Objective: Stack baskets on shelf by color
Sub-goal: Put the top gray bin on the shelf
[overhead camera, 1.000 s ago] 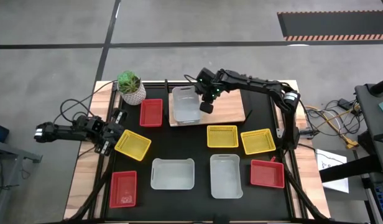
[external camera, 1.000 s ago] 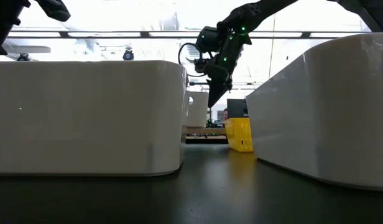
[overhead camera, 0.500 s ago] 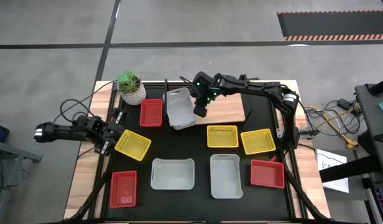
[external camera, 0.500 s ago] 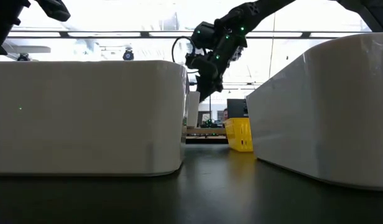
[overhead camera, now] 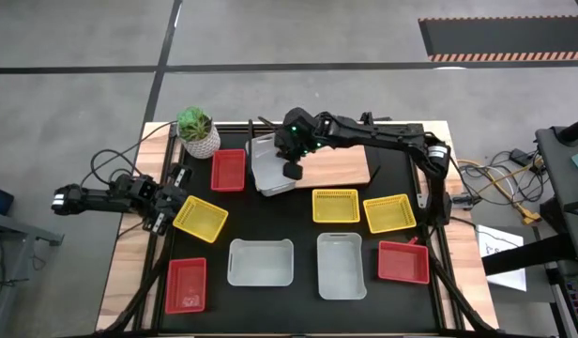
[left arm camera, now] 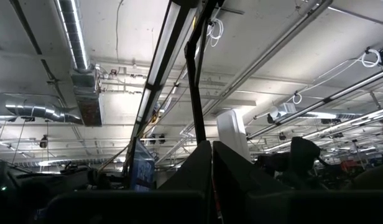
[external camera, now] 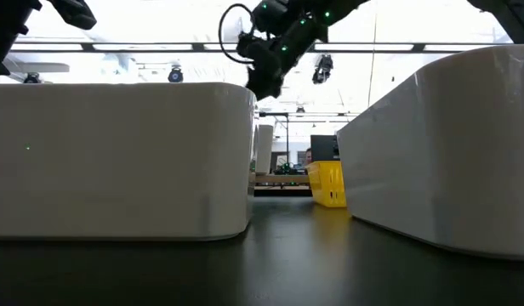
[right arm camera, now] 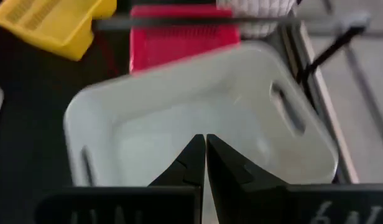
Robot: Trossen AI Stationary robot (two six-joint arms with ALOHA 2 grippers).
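Left gripper (overhead camera: 163, 212) sits parked at the table's left edge, fingers together on nothing, just beside a yellow basket (overhead camera: 201, 219), with a red basket (overhead camera: 228, 169) and potted plant (overhead camera: 197, 130) farther back. Right gripper (overhead camera: 292, 170), fingers pressed together and holding nothing, hangs over the white basket (overhead camera: 273, 165), which lies skewed, slightly overhanging the wooden shelf's (overhead camera: 338, 166) left end. Judging from that, nudge the basket square back onto the board with slow, low pushes against its inner wall, avoiding tipping it or bumping the red basket alongside.
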